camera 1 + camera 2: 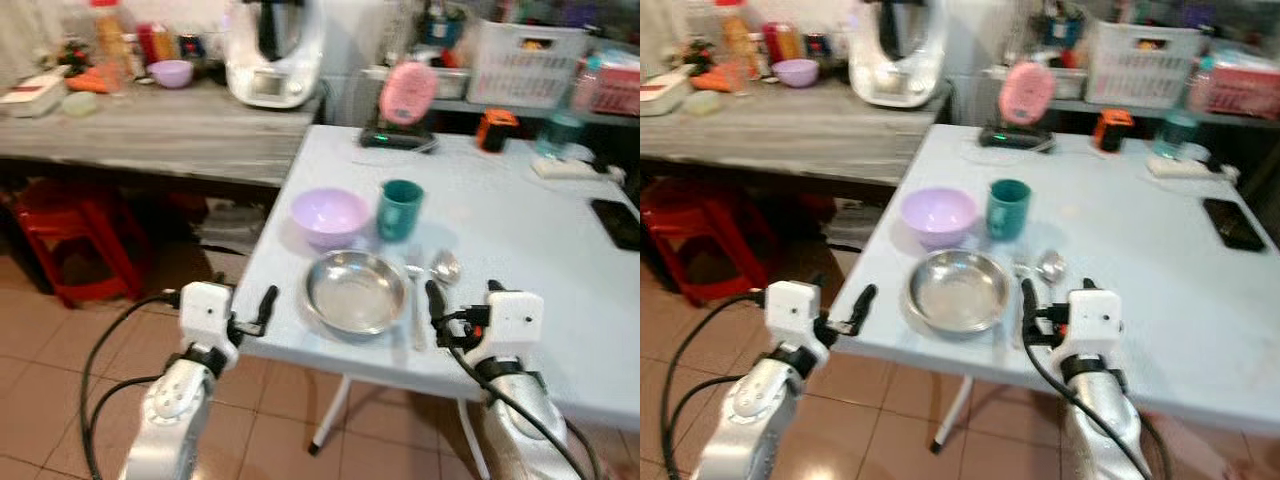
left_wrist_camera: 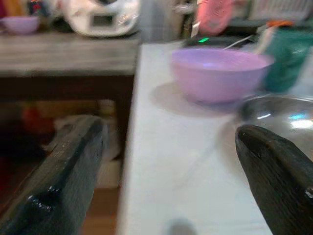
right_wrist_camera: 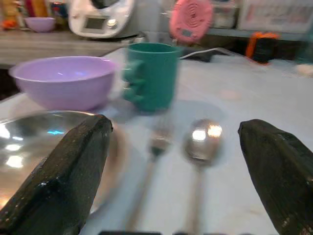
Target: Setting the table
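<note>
Left gripper (image 1: 262, 308) and right gripper (image 1: 437, 305) hover spread wide, empty, flanking the steel plate (image 1: 356, 291). Any labels appear blurred, unreadable.

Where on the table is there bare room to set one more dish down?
The widest bare patch lies on the table between the green cup and the black phone. A narrower strip runs left of the purple bowl, toward the table's edge. The near edge is crowded: steel bowl, fork and spoon lie close together there.
</note>
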Available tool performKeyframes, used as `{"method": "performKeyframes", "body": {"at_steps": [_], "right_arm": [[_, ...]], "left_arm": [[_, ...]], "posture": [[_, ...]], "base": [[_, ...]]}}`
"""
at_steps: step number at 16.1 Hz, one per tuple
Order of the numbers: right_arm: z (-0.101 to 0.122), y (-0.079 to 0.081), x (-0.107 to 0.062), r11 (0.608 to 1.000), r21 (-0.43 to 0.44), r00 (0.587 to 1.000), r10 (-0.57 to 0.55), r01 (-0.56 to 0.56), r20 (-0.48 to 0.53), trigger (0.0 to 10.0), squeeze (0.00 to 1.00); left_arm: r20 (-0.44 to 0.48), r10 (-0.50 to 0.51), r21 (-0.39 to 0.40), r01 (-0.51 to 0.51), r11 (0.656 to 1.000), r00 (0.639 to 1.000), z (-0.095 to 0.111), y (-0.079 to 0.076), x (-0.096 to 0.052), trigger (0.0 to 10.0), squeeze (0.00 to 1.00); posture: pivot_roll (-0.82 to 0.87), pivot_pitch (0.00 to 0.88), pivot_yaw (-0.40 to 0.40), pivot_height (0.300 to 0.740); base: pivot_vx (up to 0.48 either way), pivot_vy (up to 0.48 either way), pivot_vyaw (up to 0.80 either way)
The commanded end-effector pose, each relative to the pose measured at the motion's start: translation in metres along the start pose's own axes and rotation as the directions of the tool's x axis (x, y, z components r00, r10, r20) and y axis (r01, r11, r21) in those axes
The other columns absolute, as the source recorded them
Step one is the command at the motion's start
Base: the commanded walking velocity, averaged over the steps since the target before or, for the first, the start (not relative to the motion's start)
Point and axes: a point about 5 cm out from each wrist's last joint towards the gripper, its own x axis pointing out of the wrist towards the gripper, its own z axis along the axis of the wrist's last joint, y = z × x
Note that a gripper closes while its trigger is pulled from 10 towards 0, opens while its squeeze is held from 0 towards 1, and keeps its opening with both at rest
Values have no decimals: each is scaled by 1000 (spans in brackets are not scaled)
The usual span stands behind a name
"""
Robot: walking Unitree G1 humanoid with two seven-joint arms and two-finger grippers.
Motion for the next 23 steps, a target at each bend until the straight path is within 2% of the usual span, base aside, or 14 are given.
{"method": "performKeyframes", "body": {"at_steps": [1, 5, 8, 11, 12, 13, 14, 16, 23], "right_arm": [[3, 1, 1, 1000, 11, 1000, 14, -14, 10, 10000, 0], [2, 0, 0, 1000, 23, 1000, 18, -18, -3, 10000, 0], [-2, 2, -2, 1000, -8, 999, 11, -11, -35, 10000, 0], [-3, 8, -2, 997, 54, 998, 60, -58, -36, 10000, 0], [0, 9, -2, 996, 30, 997, 81, -80, -20, 10000, 0], [-2, 9, -2, 995, 58, 996, 84, -82, -38, 10000, 0], [-3, 10, -3, 986, 126, 992, 116, -108, -55, 10000, 0], [-3, 10, -1, 976, 187, 989, 130, -115, -73, 10000, 0], [-5, 11, 22, 962, 251, 976, 148, -105, -161, 10000, 0]], "left_arm": [[-1, -1, -3, 1, 1000, 1000, 0, 1, -2, 10000, 0], [-31, -19, 22, 20, 1000, 999, -5, 8, -9, 10000, 0], [-47, -92, 50, 95, 994, 995, -6, 8, -18, 10000, 0], [-84, -176, 20, 179, 984, 981, -12, 5, -22, 10000, 0], [-81, -196, 23, 198, 980, 977, -12, 6, -24, 10000, 0], [-79, -210, 9, 212, 977, 974, -12, 7, -24, 10000, 0], [-75, -228, 15, 230, 973, 971, -11, 9, -25, 10000, 0], [-73, -243, 34, 246, 969, 967, -9, 12, -25, 10000, 0], [-56, -276, 78, 279, 957, 960, -4, 11, -22, 10000, 0]], "posture": [[12, 0, -28, 740], [12, 0, -28, 740], [9, 0, -24, 740], [5, 0, -21, 740], [-2, 0, -18, 740], [-3, 0, -18, 740], [-6, 0, -20, 740], [-7, 0, -19, 740], [-5, 1, -15, 740]], "base": [[0, 0, 0], [0, 0, 0], [0, 0, 0], [0, 0, 0], [0, 0, 0], [0, 0, 0], [0, 0, 0], [0, 0, 0], [0, 0, 0]]}}
